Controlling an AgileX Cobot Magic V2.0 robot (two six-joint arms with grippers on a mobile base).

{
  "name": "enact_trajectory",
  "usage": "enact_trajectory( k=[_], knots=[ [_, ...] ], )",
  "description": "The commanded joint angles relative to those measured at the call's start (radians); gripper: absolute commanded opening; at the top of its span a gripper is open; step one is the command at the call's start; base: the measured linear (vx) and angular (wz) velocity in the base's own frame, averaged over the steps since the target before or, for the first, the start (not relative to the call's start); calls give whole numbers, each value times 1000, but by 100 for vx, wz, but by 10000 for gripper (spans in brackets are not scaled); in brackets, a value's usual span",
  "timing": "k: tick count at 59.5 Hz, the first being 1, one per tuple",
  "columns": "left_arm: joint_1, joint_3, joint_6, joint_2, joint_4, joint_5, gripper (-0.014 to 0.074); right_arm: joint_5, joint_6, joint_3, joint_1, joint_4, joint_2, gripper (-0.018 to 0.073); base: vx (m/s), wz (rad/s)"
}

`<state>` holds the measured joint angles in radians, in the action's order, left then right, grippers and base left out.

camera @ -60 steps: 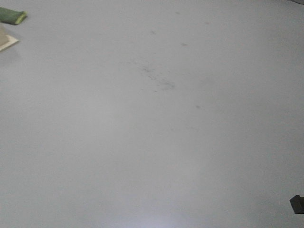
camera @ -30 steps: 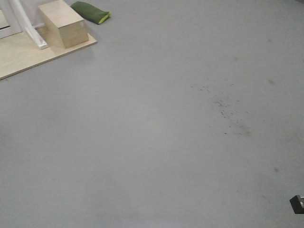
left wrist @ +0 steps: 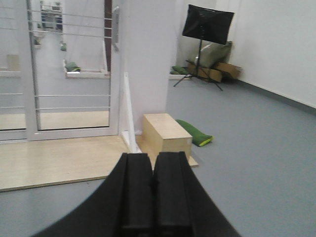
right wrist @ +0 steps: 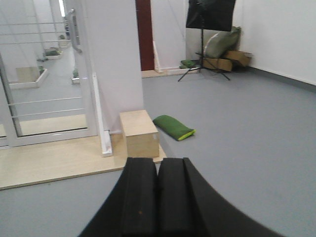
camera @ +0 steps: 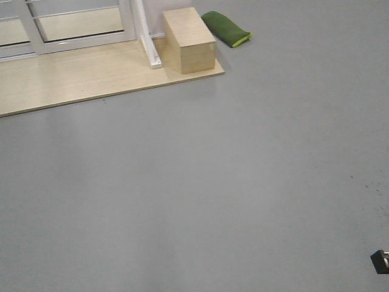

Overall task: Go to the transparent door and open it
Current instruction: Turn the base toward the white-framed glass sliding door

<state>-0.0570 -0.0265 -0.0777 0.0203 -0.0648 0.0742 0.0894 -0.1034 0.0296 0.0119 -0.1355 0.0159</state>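
Note:
The transparent door (left wrist: 69, 74) stands ahead on the left, a clear panel in a white frame with thin white horizontal bars. Its grey pull handle (left wrist: 115, 29) runs down the right rail. In the right wrist view the door (right wrist: 44, 89) and its handle (right wrist: 74, 29) also lie far left. The front view catches only the door's bottom part (camera: 79, 24) at the top left. My left gripper (left wrist: 153, 155) is shut with nothing in it, well short of the door. My right gripper (right wrist: 158, 160) is likewise shut and empty.
The door stands on a low wooden platform (camera: 73, 79). A slanted white post (camera: 148, 42), a wooden box (camera: 188, 39) and a green cushion (camera: 226, 28) sit at its right end. Grey floor (camera: 213, 182) lies between. A black stand (left wrist: 207, 22) and cartons stand far back right.
The front view has swung left across the floor. The platform, box and green cushion have slid from the top left corner toward the top middle, and the door's bottom has come into sight.

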Motion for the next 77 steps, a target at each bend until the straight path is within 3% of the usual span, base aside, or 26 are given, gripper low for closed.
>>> enact_trajectory(
  k=[1, 50, 77],
  knots=[
    [-3, -20, -1, 4, -7, -81, 3, -78, -8, 12, 1, 5, 8, -8, 54, 63],
    [-3, -20, -1, 4, -7, -81, 3, -78, -8, 12, 1, 5, 8, -8, 55, 49],
    [-3, -20, -1, 4, -7, -81, 3, -78, -8, 12, 1, 5, 8, -8, 56, 9]
  ],
)
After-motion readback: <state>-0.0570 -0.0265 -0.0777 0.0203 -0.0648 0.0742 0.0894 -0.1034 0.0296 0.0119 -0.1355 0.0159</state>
